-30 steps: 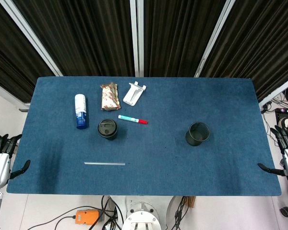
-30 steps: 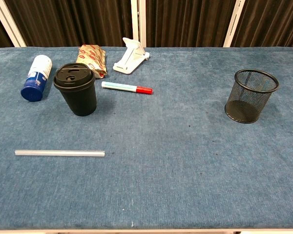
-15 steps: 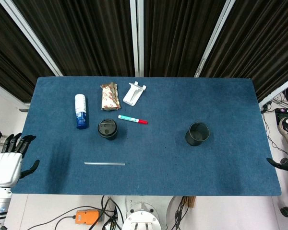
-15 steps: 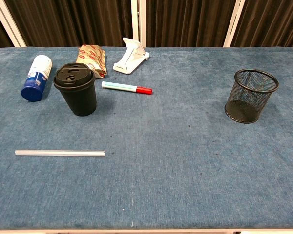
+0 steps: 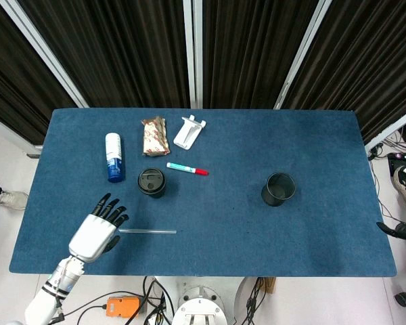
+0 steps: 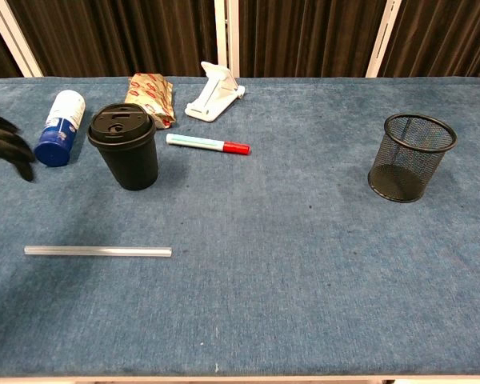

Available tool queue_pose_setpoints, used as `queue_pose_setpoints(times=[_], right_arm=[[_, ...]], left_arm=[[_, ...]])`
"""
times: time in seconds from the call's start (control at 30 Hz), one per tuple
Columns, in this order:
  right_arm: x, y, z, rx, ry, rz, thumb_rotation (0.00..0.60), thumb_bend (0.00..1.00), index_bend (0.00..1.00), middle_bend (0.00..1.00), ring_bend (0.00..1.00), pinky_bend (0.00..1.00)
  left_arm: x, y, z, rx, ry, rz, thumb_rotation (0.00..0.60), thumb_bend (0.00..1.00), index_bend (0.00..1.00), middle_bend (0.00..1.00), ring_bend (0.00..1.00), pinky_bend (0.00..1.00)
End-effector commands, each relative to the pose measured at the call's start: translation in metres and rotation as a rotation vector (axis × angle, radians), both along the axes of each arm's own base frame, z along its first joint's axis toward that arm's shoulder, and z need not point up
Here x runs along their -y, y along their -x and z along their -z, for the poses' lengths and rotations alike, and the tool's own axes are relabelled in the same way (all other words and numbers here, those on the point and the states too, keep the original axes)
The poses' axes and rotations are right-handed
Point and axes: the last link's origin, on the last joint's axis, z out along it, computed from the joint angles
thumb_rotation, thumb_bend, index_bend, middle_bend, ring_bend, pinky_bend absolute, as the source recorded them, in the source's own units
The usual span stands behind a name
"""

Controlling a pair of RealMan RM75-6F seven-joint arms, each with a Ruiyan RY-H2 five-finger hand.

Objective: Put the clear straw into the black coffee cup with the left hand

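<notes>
The clear straw (image 5: 147,231) (image 6: 98,251) lies flat near the table's front left. The black coffee cup (image 5: 151,182) (image 6: 126,146) stands upright with its lid on, behind the straw. My left hand (image 5: 99,227) hovers over the table just left of the straw's end, fingers spread and holding nothing; only its dark fingertips (image 6: 6,144) show at the left edge of the chest view. Of my right hand (image 5: 399,231) only a sliver shows past the table's right edge, so its state is unclear.
A blue-capped white bottle (image 5: 114,156), a snack packet (image 5: 155,135), a white phone stand (image 5: 189,131) and a red-capped marker (image 5: 187,168) lie behind the cup. A black mesh pen holder (image 5: 278,189) stands on the right half of the blue table (image 5: 257,230).
My left hand has swung in from beyond the table's left edge to over the table beside the straw's left end. The right hand has stayed at the frame's edge.
</notes>
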Motion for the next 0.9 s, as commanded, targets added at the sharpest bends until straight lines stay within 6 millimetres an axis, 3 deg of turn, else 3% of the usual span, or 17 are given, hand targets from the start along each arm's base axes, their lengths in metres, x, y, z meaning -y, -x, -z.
queue_pose_setpoints(times=[0.03, 0.37, 0.6, 0.9], right_arm=[[0.0, 0.0, 0.001, 0.0, -0.003, 0.003, 0.6, 0.13, 0.0, 0.06, 0.0, 0.02], [0.001, 0.004, 0.004, 0.001, -0.016, 0.019, 0.6, 0.13, 0.0, 0.06, 0.0, 0.02], [0.003, 0.005, 0.007, 0.004, -0.022, 0.023, 0.6, 0.13, 0.0, 0.06, 0.0, 0.02], [0.004, 0.009, 0.009, 0.006, -0.029, 0.032, 0.6, 0.13, 0.0, 0.06, 0.0, 0.02]], left_arm=[[-0.008, -0.015, 0.02, -0.009, 0.05, 0.034, 0.6, 0.25, 0.36, 0.26, 0.13, 0.0], [-0.02, -0.029, 0.061, -0.079, 0.141, 0.02, 0.6, 0.27, 0.38, 0.26, 0.13, 0.0], [-0.026, -0.037, 0.076, -0.088, 0.149, -0.002, 0.6, 0.27, 0.39, 0.21, 0.0, 0.0], [-0.03, -0.039, 0.089, -0.103, 0.155, -0.029, 0.6, 0.27, 0.43, 0.19, 0.0, 0.0]])
